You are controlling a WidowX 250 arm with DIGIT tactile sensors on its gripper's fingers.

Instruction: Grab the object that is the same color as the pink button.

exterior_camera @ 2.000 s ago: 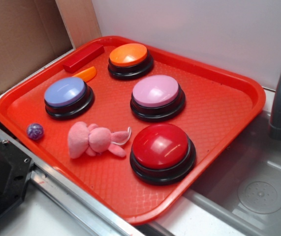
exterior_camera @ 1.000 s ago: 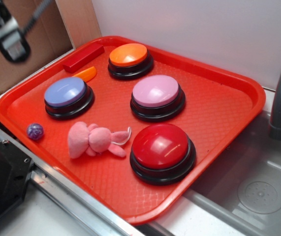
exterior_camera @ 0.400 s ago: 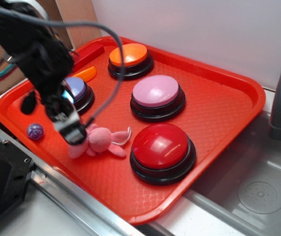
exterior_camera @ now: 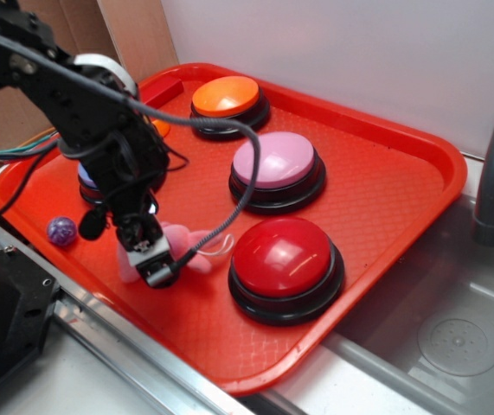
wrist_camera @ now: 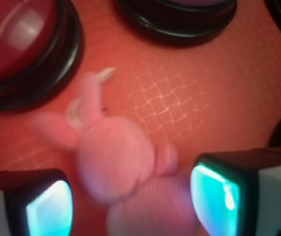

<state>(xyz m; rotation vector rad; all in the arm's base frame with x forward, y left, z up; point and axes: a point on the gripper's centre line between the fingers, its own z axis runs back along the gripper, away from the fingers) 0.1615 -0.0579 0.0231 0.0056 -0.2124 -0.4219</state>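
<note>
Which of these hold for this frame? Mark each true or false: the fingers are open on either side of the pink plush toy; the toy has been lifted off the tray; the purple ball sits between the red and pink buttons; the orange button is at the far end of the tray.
1. The gripper has its fingers open on either side of the pink plush toy. True.
2. The toy has been lifted off the red tray. False: it lies on the tray surface.
3. The purple ball sits between the red button and the pink button. False: it is near the tray's left edge, apart from both.
4. The orange button is at the tray's far end. True.
</note>
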